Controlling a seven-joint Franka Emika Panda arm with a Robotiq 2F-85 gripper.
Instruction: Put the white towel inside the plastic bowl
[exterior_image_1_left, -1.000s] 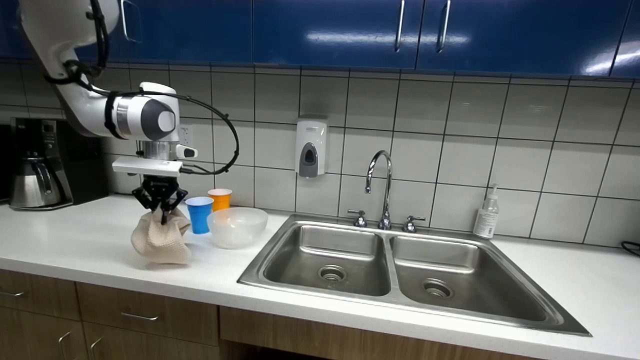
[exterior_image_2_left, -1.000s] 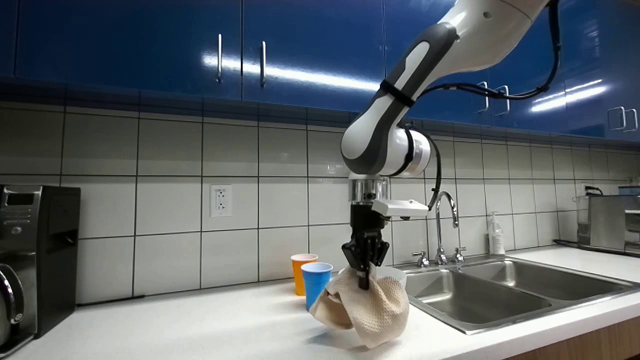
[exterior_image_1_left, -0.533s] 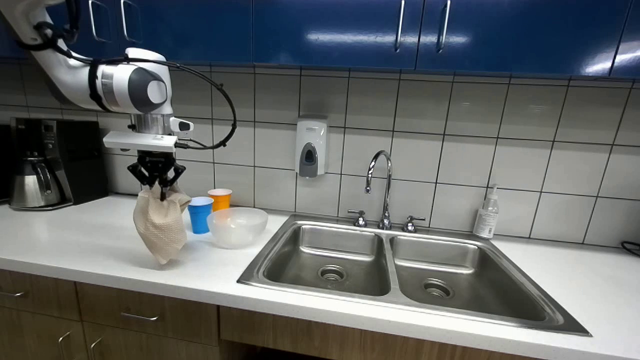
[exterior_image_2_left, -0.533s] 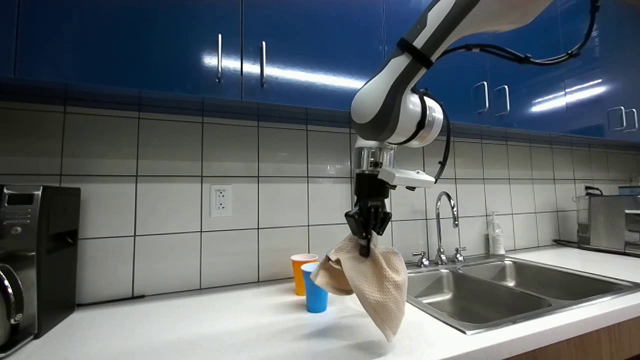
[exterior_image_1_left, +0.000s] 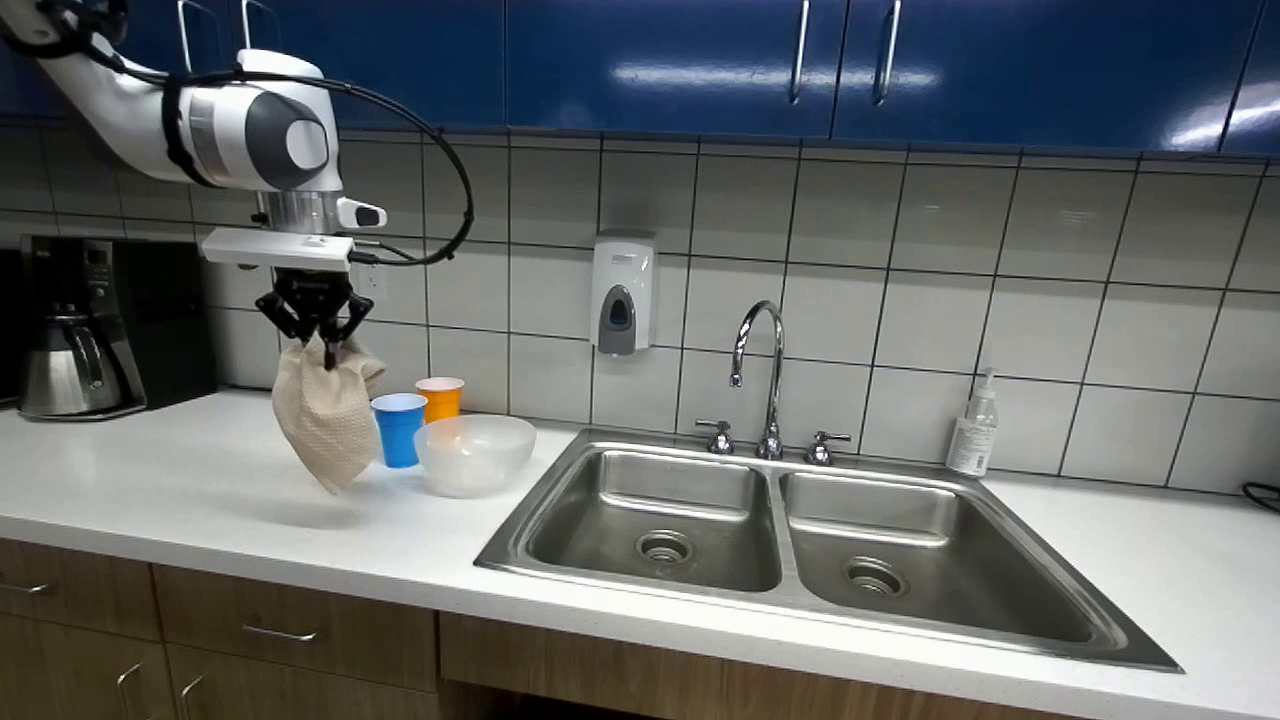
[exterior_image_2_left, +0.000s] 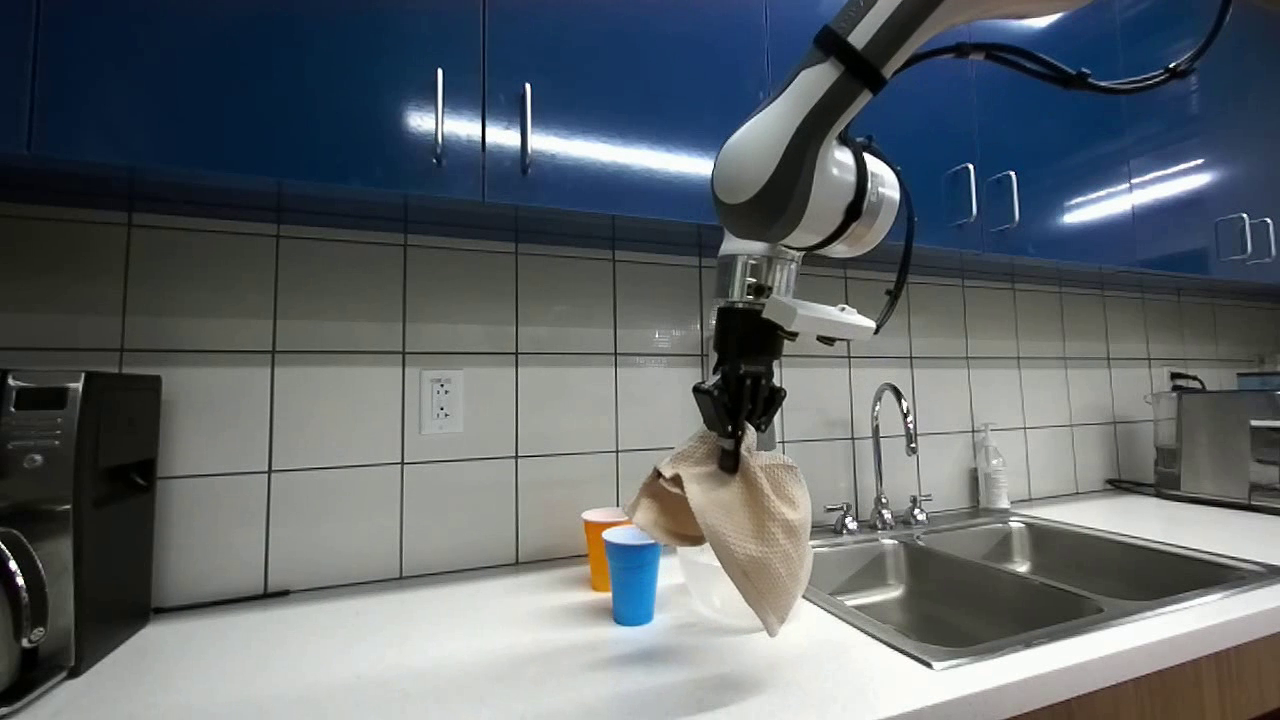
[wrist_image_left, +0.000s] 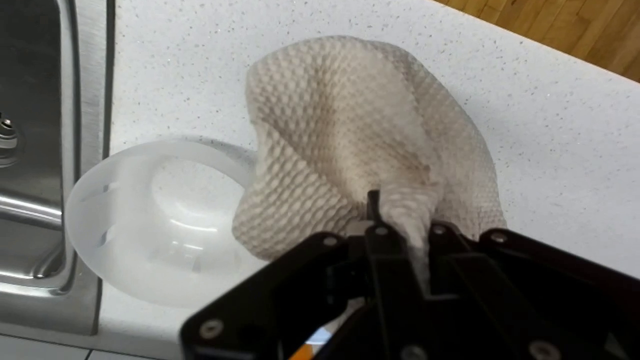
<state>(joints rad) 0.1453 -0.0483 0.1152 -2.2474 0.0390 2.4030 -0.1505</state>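
White-and-grey arm (exterior_image_2_left: 790, 170), black straps (exterior_image_2_left: 850, 60), black cables (exterior_image_2_left: 1080, 81); black hand (exterior_image_1_left: 321, 350), silver screws (wrist_image_left: 211, 328).

The towel (wrist_image_left: 340, 110) is matt cloth with a rough, dimpled weave, the bowl (exterior_image_1_left: 475, 460) smooth, cloudy plastic, the sink (exterior_image_1_left: 784, 535) brushed metal, the gooseneck faucet (exterior_image_1_left: 775, 390) polished metal, the counter (exterior_image_1_left: 180, 470) smooth with a soft sheen, the upper cabinets (exterior_image_1_left: 660, 40) glossy, and the drawer fronts (exterior_image_1_left: 340, 605) wood-grained.

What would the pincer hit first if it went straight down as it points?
Probably the counter, with the towel in the pincer touching down first. The bowl looks off to one side, though depth is unclear.
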